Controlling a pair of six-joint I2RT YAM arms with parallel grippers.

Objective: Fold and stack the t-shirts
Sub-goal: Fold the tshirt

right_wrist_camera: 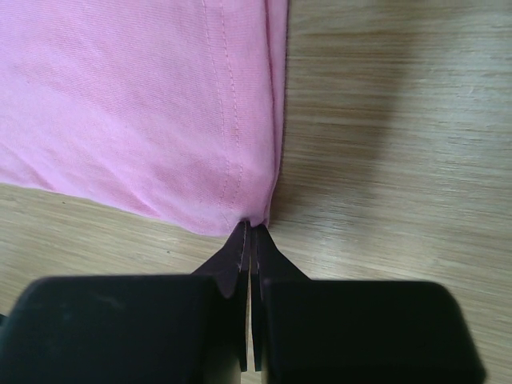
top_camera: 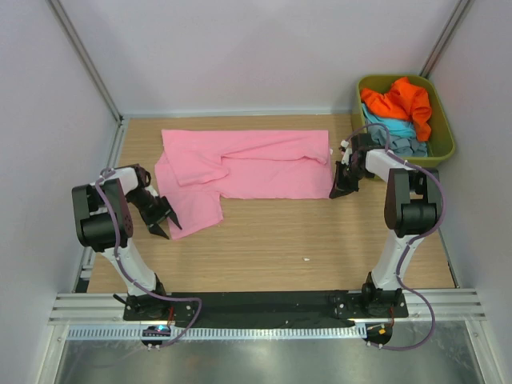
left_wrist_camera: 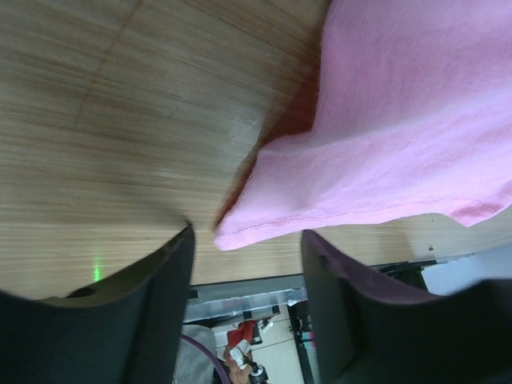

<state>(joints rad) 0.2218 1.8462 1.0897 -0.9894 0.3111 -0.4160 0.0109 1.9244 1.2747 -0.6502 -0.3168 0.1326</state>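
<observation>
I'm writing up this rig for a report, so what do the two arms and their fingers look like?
The left arm and right arm match: white links between chunky black joint housings, with a thin purple cable looping along each. Their fingers are black, flat-sided and taper to thin points.

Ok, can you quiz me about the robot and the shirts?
1. True or false: the pink t-shirt lies inside the green tub.
2. Which gripper is open? A) left gripper B) right gripper
3. What colour is the t-shirt on top in the tub?
Key: 1 false, it is spread on the table. 2 A; the right gripper is shut on the pink t-shirt's corner. 3 orange t-shirt.
</observation>
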